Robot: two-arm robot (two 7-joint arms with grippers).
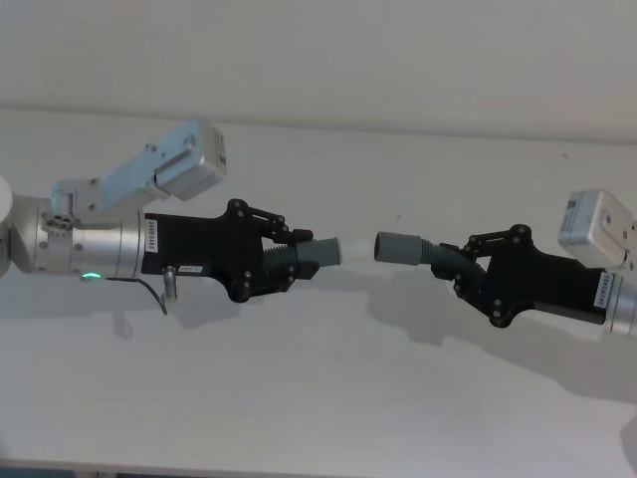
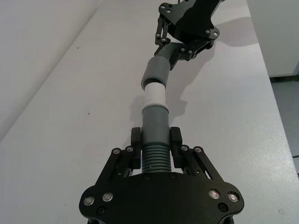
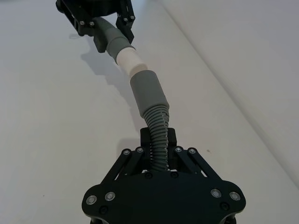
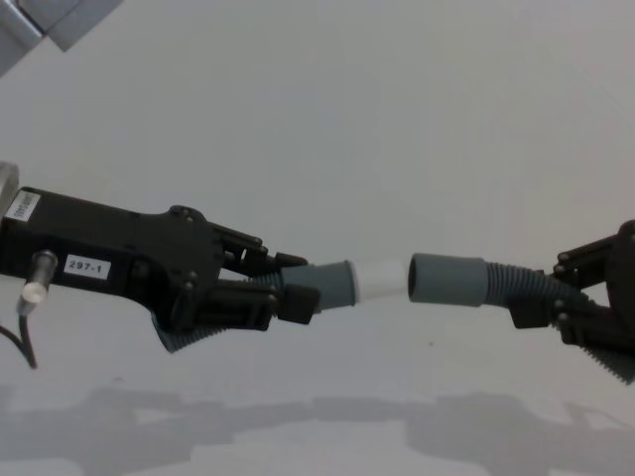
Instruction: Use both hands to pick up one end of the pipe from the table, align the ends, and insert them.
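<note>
Both arms are up over the plain white matte table [image 1: 318, 398], each holding a piece of pipe clear of the surface. The left black ridged-finger gripper [image 1: 299, 261], the one with the white "297-1" label [image 4: 81, 267], is clamped on the rear of the smooth grey cuff of the dark-grey curved hose piece with the white spigot tip [image 4: 380, 279], where the cuff meets the corrugated part. The right black gripper [image 1: 460, 267] is clamped on the corrugated section of the other dark-grey hose piece with the wider grey hollow socket [image 4: 448, 280], which bends upward from the fingers toward the left piece. The two ends face each other between the grippers, roughly in line. The head view shows no clear gap between tip and socket; in the chest view the tip sits right at the socket mouth, so touching or just short of it, hard to tell. Green ring light [image 1: 91, 277] is lit on the left silver wrist.
</note>
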